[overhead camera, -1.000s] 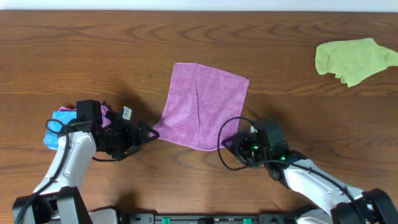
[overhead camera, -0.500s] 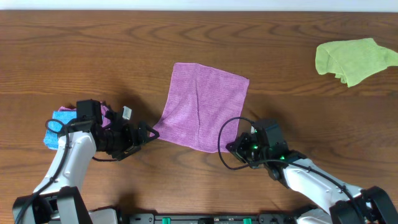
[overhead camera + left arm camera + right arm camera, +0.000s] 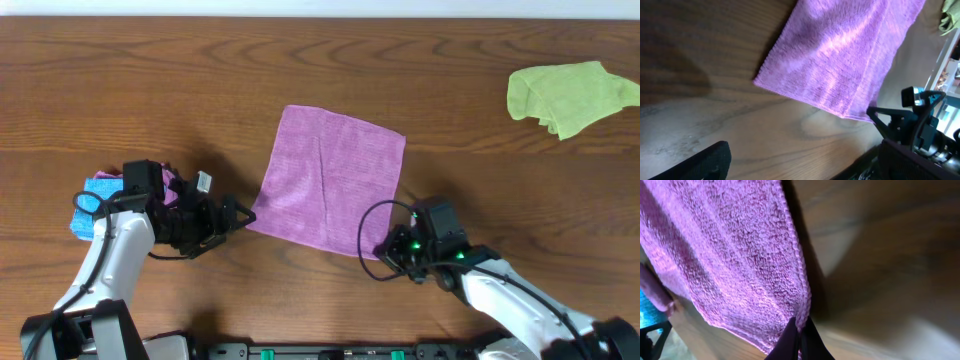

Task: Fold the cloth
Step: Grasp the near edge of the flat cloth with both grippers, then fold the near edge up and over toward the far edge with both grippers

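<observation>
Right gripper is pinched tight on one corner of the cloth. In the right wrist view its two dark tips meet right on the stitched edge. This is the corner nearest the robot, on its right side. I think it holds there because a corner makes a good handle: lift it and the rest of the cloth comes along.

The cloth is purple and lies flat and open in the middle of the table. No part is folded over yet, so my guess is that the job is only at its start.

The left gripper sits low, just beside the other near corner, with its jaws wide apart and nothing in them. It is likely put there so both near corners can be held at once (two holds keep the edge straight). It seems not to touch the cloth, but that is hard to tell from above.

A lime-green cloth lies crumpled far off to the right. A blue cloth sits by the left arm. Both are well apart from the purple one, so the fold has room.
</observation>
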`<action>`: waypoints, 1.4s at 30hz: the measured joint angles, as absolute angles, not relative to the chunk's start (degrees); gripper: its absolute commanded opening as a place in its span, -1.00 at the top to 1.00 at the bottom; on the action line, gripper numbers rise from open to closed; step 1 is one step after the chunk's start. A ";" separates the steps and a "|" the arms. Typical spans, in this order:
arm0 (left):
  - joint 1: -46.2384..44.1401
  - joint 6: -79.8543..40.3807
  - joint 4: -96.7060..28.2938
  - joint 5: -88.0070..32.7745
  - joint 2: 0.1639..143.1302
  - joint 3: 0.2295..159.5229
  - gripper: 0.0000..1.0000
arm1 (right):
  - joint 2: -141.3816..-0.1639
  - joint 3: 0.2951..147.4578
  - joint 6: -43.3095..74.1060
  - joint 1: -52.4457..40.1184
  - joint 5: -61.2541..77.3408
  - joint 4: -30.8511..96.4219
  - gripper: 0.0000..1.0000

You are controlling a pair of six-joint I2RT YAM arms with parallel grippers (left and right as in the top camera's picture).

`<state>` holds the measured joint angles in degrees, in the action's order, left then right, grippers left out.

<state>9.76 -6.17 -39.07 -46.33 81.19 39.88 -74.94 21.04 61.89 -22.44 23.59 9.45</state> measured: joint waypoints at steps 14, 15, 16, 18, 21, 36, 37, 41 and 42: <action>7.49 -10.22 -40.07 -44.49 81.19 39.88 -0.91 | -69.97 21.02 56.10 -16.10 22.76 14.35 0.98; 6.68 -11.16 -39.79 -44.21 81.19 39.88 -0.91 | -69.97 21.02 56.03 -16.10 22.70 14.33 0.97; 5.74 -12.29 -39.44 -43.75 81.19 39.88 -0.90 | -69.97 21.02 55.90 -16.10 22.68 14.35 0.97; 3.55 -14.74 -38.33 -42.61 81.19 39.88 -0.91 | -69.97 21.02 55.86 -16.10 22.68 14.35 0.97; -0.12 -18.55 -35.64 -40.18 81.19 39.88 -0.91 | -69.97 21.02 55.83 -16.10 22.68 14.33 0.97; -3.60 -33.80 -24.08 -37.50 86.00 37.45 -0.91 | -69.97 21.02 55.83 -16.10 22.74 14.15 0.98; -3.60 -34.57 -23.44 -37.80 86.59 37.08 -0.91 | -69.97 21.02 55.83 -16.10 22.79 14.13 0.97; -3.60 -36.71 -21.19 -39.51 87.35 36.95 -0.91 | -69.97 21.02 55.86 -16.10 23.09 13.96 0.97; -3.60 -37.15 -20.84 -39.79 87.55 36.93 -0.91 | -69.97 21.02 55.86 -16.10 23.14 13.89 0.97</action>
<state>-3.60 -37.15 -20.84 -39.79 87.55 36.93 -69.97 21.02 55.86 -16.10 23.14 13.89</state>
